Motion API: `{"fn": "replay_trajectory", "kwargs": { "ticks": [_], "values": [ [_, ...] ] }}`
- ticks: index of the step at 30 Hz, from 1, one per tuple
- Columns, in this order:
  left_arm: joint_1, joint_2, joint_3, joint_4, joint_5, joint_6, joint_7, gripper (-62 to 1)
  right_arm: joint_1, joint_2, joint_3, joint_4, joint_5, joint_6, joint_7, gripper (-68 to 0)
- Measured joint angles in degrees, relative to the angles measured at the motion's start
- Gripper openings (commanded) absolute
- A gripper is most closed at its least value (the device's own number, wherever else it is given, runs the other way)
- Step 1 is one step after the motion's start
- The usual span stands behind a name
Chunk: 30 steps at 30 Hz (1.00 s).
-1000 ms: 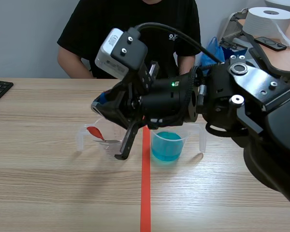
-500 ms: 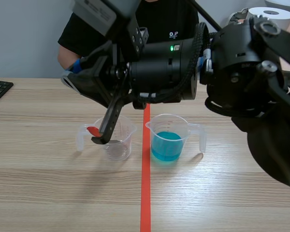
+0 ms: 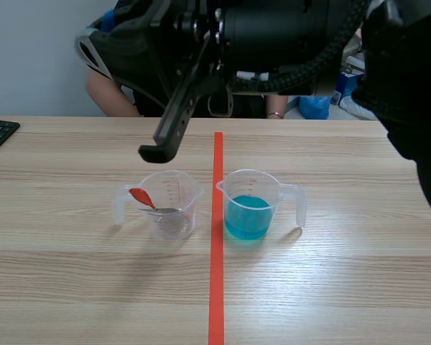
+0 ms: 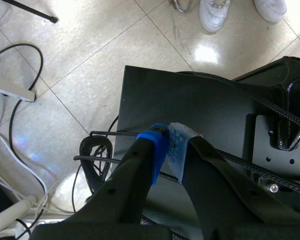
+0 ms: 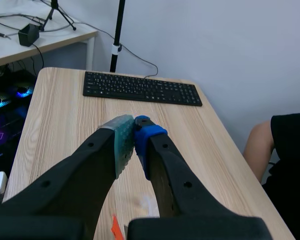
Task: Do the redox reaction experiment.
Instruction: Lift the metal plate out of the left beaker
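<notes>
Retreat of the right hand (image 5: 134, 136), closed on nothing, from the clear cup (image 3: 174, 208) to high above it leaves the red-handled spoon (image 3: 140, 195) resting inside that cup, beside which the blue-liquid cup (image 3: 251, 208) waits, suggesting pouring comes next.

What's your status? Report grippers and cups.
Left gripper shut, empty, over the floor. Right gripper shut, empty, high above the clear cup. Spoon in clear cup; blue-liquid cup beside it, apart. Nothing blocking the cups.
</notes>
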Motion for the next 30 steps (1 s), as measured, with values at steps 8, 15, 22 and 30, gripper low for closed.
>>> {"fn": "replay_trajectory", "kwargs": {
  "ticks": [8,15,22,30],
  "values": [
    [0.0,0.0,0.0,0.0,0.0,0.0,0.0,-58.2,0.0,0.0,0.0,0.0,0.4,0.1,-1.5,-66.9],
    [0.0,0.0,0.0,0.0,0.0,0.0,0.0,-58.2,-0.2,2.8,0.0,0.0,3.6,-4.4,-6.3,-66.9],
    [0.0,0.0,0.0,0.0,0.0,0.0,0.0,-58.2,-0.3,4.8,0.0,-0.1,3.2,-8.0,-18.3,-66.9],
    [0.0,0.0,0.0,0.0,0.0,0.0,0.0,-58.2,-0.3,4.8,0.0,-0.1,3.2,-8.0,-26.8,-66.9]
  ]
}}
